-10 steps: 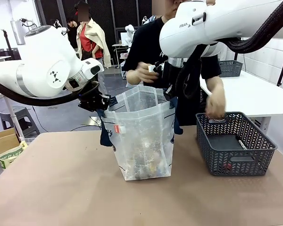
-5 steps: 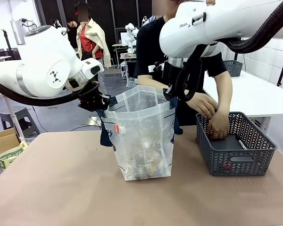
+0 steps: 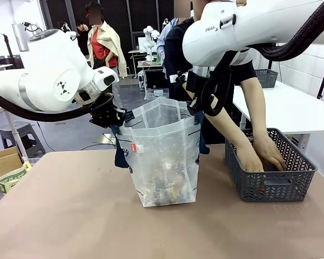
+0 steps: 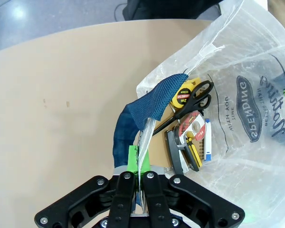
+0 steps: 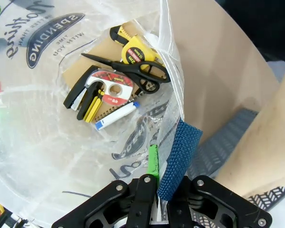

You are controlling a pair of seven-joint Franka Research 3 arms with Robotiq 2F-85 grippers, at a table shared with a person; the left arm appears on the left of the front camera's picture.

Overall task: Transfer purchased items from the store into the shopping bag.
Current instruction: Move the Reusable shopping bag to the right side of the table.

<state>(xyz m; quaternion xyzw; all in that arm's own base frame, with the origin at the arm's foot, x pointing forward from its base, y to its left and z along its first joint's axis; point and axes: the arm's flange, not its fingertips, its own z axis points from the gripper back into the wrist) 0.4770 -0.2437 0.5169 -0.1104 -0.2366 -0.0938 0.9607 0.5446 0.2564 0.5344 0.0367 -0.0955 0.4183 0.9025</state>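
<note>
Brown tabletop (image 3: 59,216) carried the shopping bag (image 3: 162,156) at its middle, the left pincer (image 4: 138,161) and right pincer (image 5: 156,166) each clamped shut on its rim; farther off, a person's hands (image 3: 250,159) reached into the grey basket (image 3: 275,186), perhaps gripping something

Right of the right hand (image 5: 157,164), the mesh basket (image 3: 283,186) wall partly hides the person's hands (image 3: 250,159).
</note>
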